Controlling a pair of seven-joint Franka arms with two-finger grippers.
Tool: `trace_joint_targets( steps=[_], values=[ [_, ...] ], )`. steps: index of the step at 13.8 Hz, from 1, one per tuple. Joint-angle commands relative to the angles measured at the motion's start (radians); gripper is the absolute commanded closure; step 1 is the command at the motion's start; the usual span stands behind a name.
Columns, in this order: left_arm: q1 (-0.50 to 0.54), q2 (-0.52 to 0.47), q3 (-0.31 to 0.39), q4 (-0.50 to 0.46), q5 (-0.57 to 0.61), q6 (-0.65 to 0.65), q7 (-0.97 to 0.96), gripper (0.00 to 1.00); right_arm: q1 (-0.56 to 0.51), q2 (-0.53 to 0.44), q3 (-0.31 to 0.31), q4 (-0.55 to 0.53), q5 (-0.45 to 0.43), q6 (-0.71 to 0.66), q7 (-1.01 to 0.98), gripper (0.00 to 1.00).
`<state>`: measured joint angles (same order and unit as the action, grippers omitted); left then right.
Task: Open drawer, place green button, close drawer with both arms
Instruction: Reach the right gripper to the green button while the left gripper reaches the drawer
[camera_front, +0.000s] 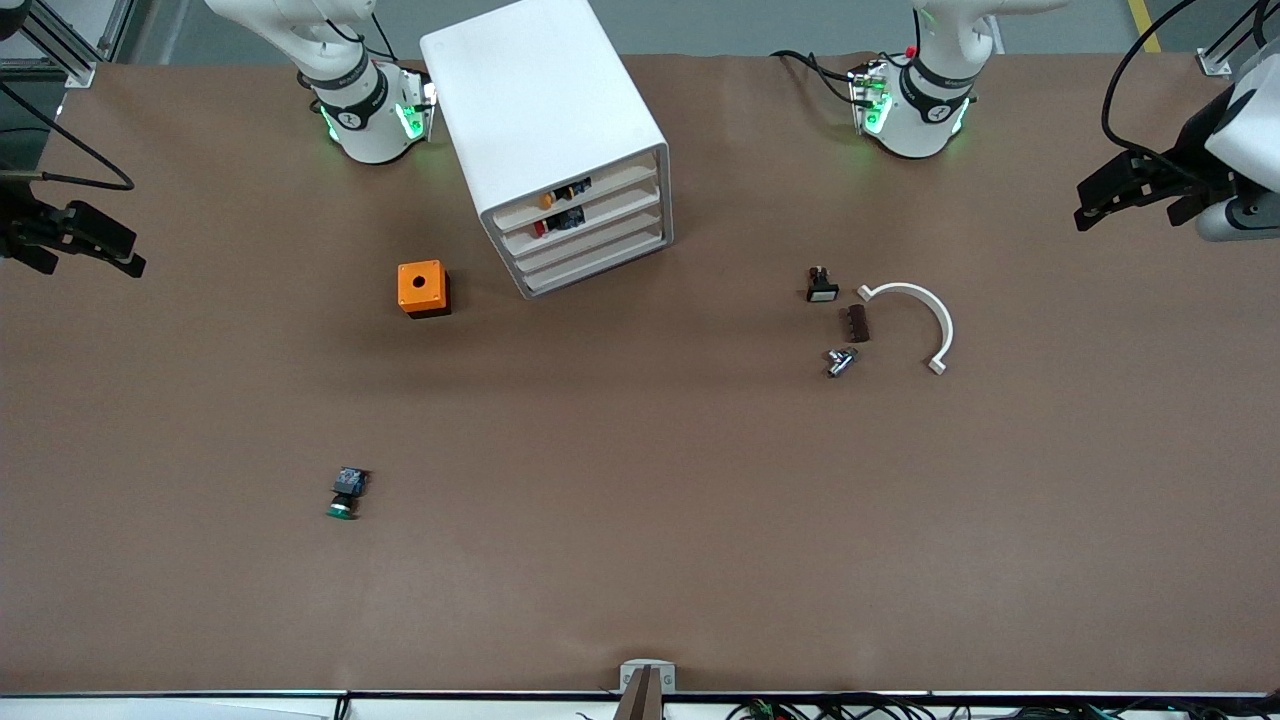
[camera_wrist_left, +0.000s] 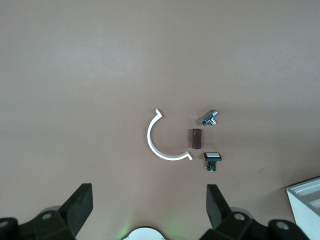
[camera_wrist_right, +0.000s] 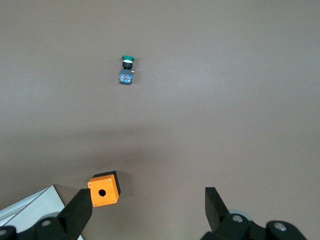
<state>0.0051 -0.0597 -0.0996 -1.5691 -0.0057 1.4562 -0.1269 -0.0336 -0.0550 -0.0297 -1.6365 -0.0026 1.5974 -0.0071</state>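
Drawers all sit shut in the white rounded four-drawer plastic cabinet (camera_front: 545, 120), which we see at the middle of the tabletop's (camera_front: 640, 580) edge along the robots' bases; the shallow white third drawer (camera_front: 598, 247) is flush with the others. Small parts, perhaps other buttons, show in the two upper drawers.

We find the tiny green-capped button with its black-and-blue body (camera_front: 346, 494) lying on its side, well apart from the cabinet, nearer the front camera and toward the right arm's end.

An orange box with a round hole (camera_front: 422, 287) stands just beside the cabinet.

Toward the left arm's end lie a black white-faced button (camera_front: 822, 286), a small brown block (camera_front: 858, 323), a small metal fitting (camera_front: 840, 361) and a white plastic half-ring (camera_front: 918, 322).

Our left tool (camera_front: 1125, 197) hangs over its end of the tabletop, jaws wide apart and empty. Our right tool (camera_front: 75, 240) hangs over the other end, likewise spread and empty.
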Motion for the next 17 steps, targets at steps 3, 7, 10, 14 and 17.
trace_joint_targets(
  steps=[3,7,10,14,17],
  values=[
    [0.003,0.052,-0.008,0.066,0.016,-0.022,0.004,0.00,-0.014,-0.011,0.014,-0.008,-0.008,-0.001,0.006,0.00],
    [0.000,0.155,-0.008,0.107,0.012,-0.019,-0.002,0.00,-0.009,0.015,0.019,0.015,-0.016,0.019,-0.004,0.00],
    [-0.033,0.231,-0.009,0.107,0.003,0.031,-0.013,0.00,-0.008,0.088,0.019,0.038,-0.008,0.081,-0.007,0.00],
    [-0.120,0.381,-0.009,0.138,-0.002,0.136,-0.177,0.00,0.037,0.234,0.019,0.072,-0.010,0.171,-0.027,0.00],
    [-0.207,0.518,-0.009,0.216,-0.002,0.141,-0.431,0.00,0.040,0.351,0.021,0.075,0.004,0.261,-0.022,0.00]
  ],
)
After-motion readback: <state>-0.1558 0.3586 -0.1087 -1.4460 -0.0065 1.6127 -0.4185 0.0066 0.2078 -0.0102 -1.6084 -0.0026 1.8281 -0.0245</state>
